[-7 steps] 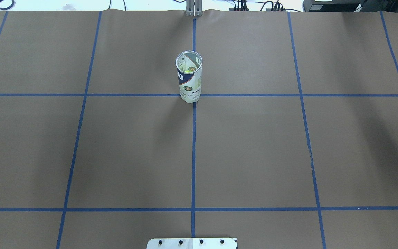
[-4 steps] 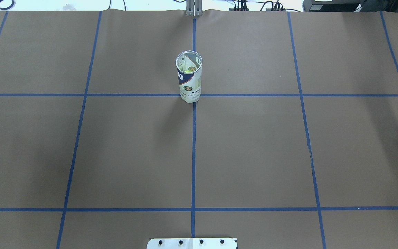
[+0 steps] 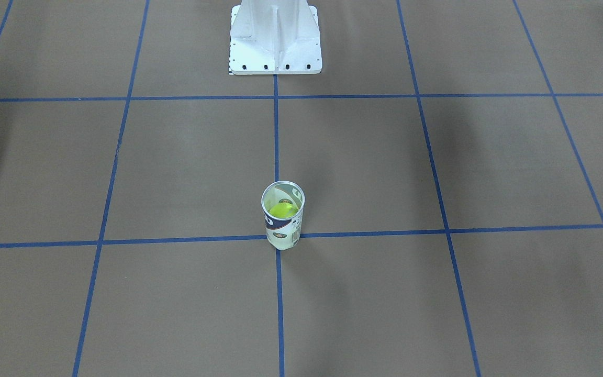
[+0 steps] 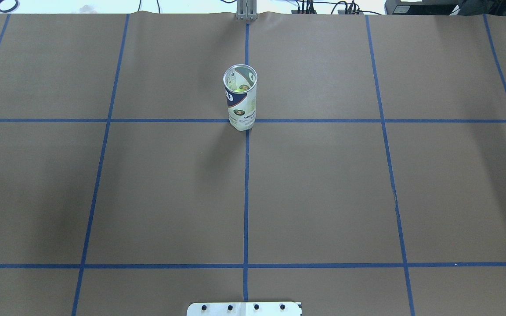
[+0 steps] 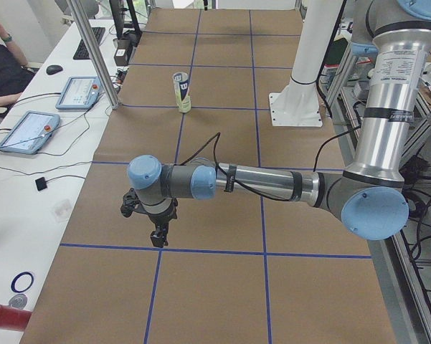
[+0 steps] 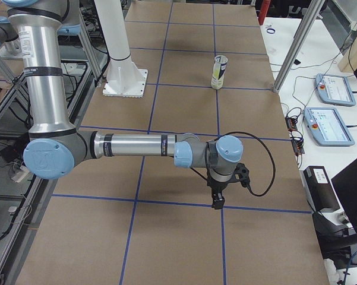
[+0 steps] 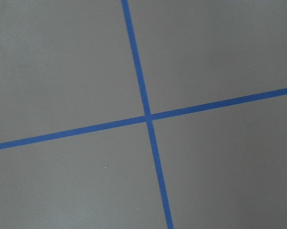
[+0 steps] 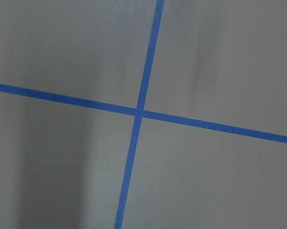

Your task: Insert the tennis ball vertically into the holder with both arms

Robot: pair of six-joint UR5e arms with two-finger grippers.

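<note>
Brown paper covers the table point(image 4: 323, 197), which is divided into a grid by blue tape point(image 4: 246, 197). The holder point(image 4: 240, 98) stands upright at a tape crossing on the centre line, open end up, with nothing touching it. A yellow-green tennis ball point(image 3: 281, 210) sits inside the holder, below the rim. The left gripper point(image 5: 158, 233) points down over the table's left end, well apart from the holder. The right gripper point(image 6: 217, 199) points down over the right end. Whether either pincer is spread or pressed together cannot be told.
</note>
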